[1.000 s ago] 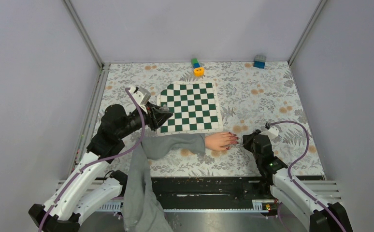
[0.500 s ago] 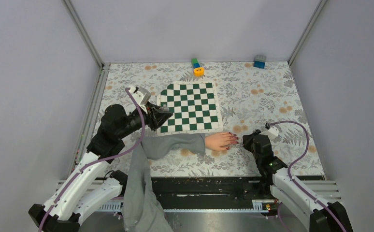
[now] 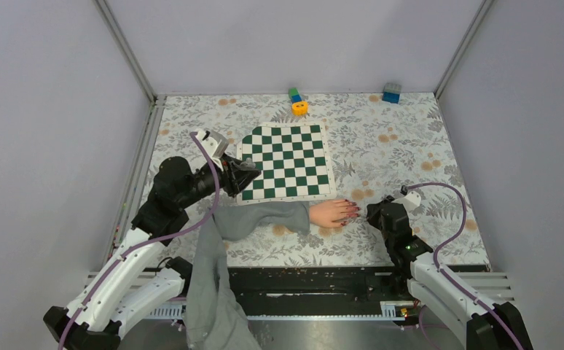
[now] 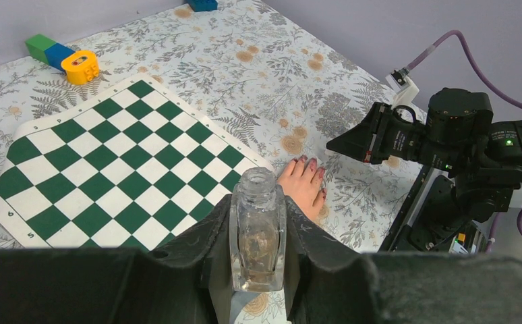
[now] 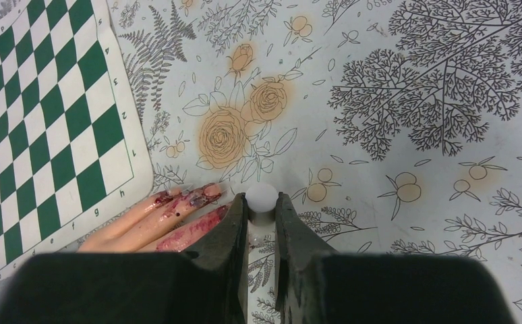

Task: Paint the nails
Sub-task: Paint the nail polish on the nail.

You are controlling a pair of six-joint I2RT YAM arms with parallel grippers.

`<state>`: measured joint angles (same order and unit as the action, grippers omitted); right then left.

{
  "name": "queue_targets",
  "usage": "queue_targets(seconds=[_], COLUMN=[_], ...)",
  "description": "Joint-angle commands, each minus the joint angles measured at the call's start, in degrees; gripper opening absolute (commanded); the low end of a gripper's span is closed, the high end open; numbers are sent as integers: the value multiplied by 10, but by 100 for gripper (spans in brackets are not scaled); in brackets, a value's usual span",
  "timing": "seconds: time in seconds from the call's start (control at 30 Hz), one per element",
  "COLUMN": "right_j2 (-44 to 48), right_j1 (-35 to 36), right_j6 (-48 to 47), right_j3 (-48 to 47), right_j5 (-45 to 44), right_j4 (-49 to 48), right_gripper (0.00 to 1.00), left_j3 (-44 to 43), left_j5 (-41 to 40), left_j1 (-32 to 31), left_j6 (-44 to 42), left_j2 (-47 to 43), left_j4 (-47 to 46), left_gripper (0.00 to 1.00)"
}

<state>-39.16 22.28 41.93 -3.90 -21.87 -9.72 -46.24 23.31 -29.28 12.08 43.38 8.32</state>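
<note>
A pale hand in a grey sleeve lies flat on the flowered table, fingers pointing right. Its nails and fingertips are smeared dark red; they show too in the left wrist view as the nails. My right gripper is shut on a small white round cap, its tip right beside the nearest finger; whatever hangs under the cap is hidden. The right gripper sits just right of the fingertips. My left gripper is shut on a clear uncapped glass bottle, held above the sleeve near the left gripper.
A green and white chessboard mat lies behind the hand. At the back wall stand an orange block, a green and blue block and a blue block. The sleeve runs down over the near table edge.
</note>
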Motion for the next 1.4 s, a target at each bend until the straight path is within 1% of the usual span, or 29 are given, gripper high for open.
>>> queue_targets(seconds=[0.0, 0.97, 1.37], right_j2=[1, -14, 7], right_j1=[-3, -3, -3], right_j6=[9, 17, 24], right_j3=[-14, -21, -14], right_j5=[-29, -51, -65], right_j4=[-14, -19, -17], right_gripper=[0, 0, 0], left_j3=[-17, -18, -18], left_j5=[-7, -8, -12], left_j1=[2, 2, 2], left_j6=[0, 0, -1], left_j2=[0, -3, -7], left_j4=[-18, -17, -15], left_gripper=[0, 0, 0])
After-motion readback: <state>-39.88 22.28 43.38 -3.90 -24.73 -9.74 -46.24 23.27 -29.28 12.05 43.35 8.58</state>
